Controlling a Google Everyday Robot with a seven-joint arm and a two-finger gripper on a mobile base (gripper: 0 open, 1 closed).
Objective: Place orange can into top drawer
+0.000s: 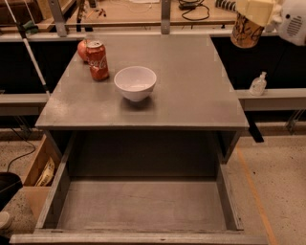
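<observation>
My gripper [253,12] is at the top right, above and to the right of the table's far right corner. It is shut on the orange can [246,32], whose gold body with dark swirls hangs below the cream fingers [255,8] in the air. The can's top is hidden by the gripper. The top drawer [138,206] is pulled fully open at the front of the table, wide and shallow with a flat grey bottom and nothing in it. The can is far behind the drawer and high above it.
On the grey tabletop [191,86] stand a white bowl [136,82] and a red Coca-Cola can [97,60] with a red round fruit [83,49] behind it. A small clear bottle [258,84] stands on a ledge at right. A cardboard box [40,172] sits left of the drawer.
</observation>
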